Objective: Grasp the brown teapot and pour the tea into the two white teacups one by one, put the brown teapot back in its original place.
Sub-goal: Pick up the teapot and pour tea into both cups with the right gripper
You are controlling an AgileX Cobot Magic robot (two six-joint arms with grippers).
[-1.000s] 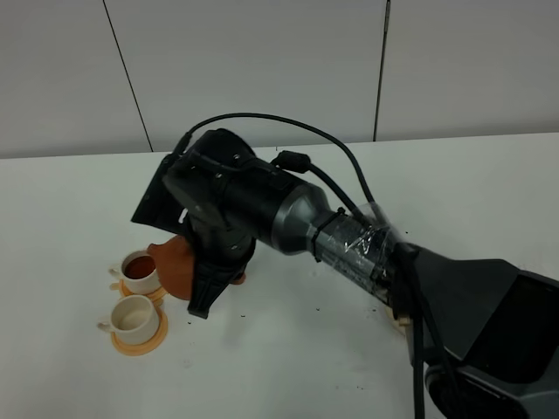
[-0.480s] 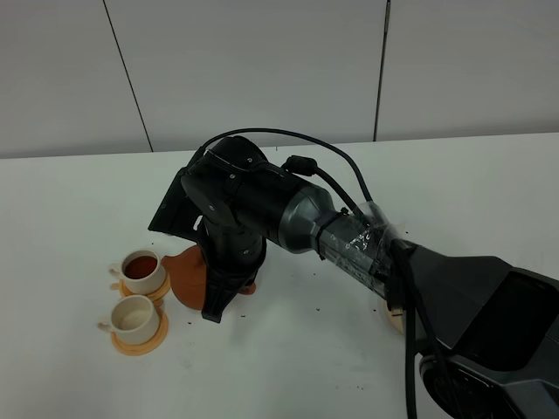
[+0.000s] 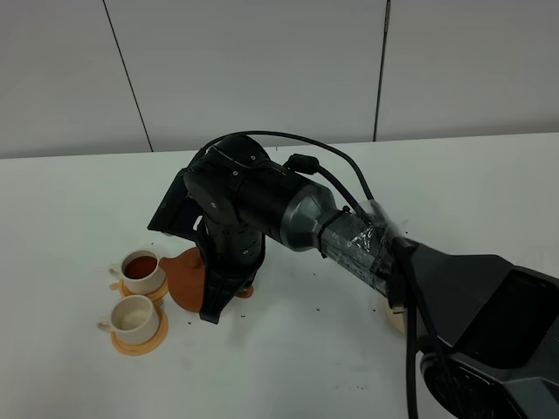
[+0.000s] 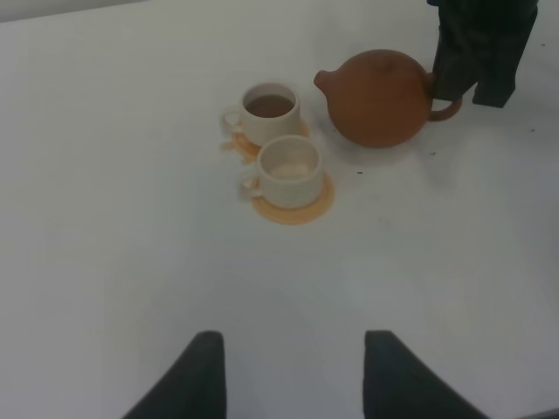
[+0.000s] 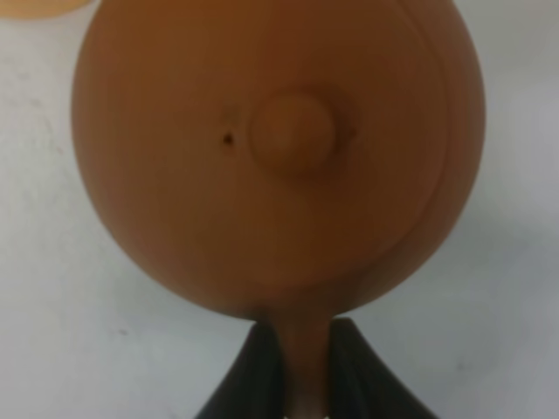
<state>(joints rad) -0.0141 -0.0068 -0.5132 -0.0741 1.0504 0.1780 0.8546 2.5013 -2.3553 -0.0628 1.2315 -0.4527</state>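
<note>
Brown teapot [image 4: 380,96] beside two teacups [image 4: 288,170] (one filled).

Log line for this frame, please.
right gripper shut on brown teapot handle | brown teapot upright | teacup by spout holds tea | other teacup empty | left gripper open, idle

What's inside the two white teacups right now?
The teacup by the spout of the brown teapot holds dark tea. The other teacup shows only its pale bottom: empty. The teapot's inside is hidden by its lid.

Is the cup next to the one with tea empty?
Empty: that cup shows only its pale inside; the other cup holds dark tea.
</note>
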